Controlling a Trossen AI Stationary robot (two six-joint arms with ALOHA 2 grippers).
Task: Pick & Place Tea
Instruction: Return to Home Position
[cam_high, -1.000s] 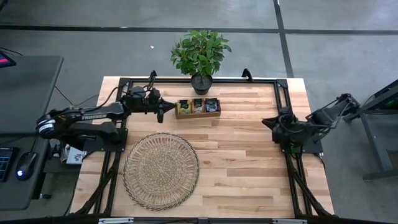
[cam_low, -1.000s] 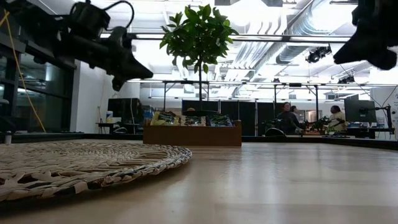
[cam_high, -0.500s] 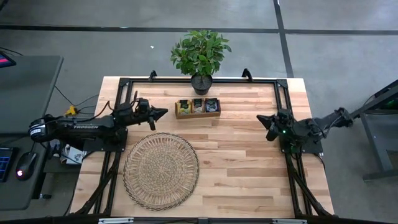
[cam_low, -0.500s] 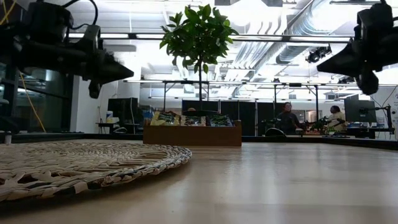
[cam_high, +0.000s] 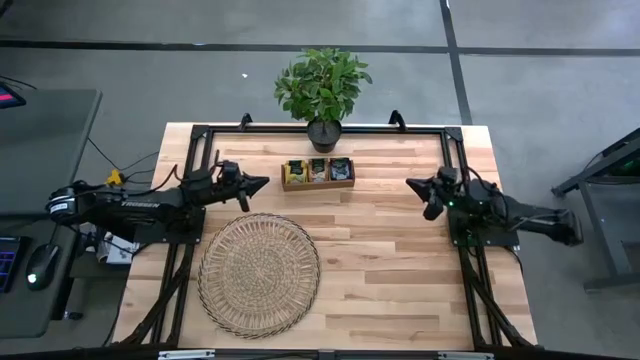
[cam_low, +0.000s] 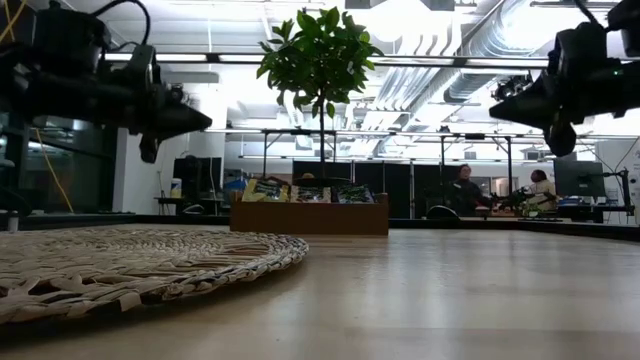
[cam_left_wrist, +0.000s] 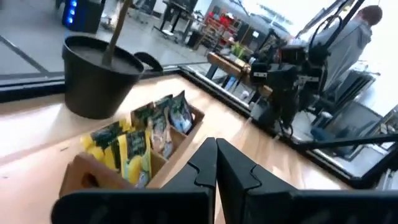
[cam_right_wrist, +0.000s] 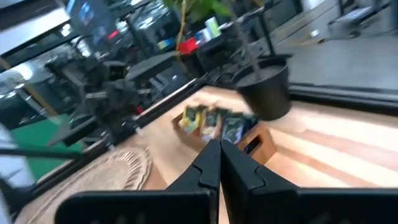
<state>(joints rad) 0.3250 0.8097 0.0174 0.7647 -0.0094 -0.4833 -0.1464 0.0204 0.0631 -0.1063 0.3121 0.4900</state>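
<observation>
The tea sachets (cam_high: 318, 170), yellow-green, dark and pale, stand upright in a small brown wooden three-compartment tray (cam_high: 318, 184) at the table's far middle; they also show in the left wrist view (cam_left_wrist: 140, 140) and the right wrist view (cam_right_wrist: 214, 121). My left gripper (cam_high: 265, 181) is shut and empty, raised above the table just left of the tray. My right gripper (cam_high: 410, 183) is shut and empty, raised above the table right of the tray. A round wicker mat (cam_high: 259, 272) lies flat on the table, near left.
A potted plant (cam_high: 322, 90) stands at the far edge behind the tray. A black frame (cam_high: 452, 150) runs along the table's sides. Bare wood (cam_high: 400, 270) lies between the mat and the right arm. People show in the room beyond (cam_low: 462, 190).
My left gripper has drawn back from the tray toward the table's left edge and levelled out. My right gripper has swung out from its base toward the table's middle, its fingers now pointing at the tray. The sachets and the tray have kept still.
</observation>
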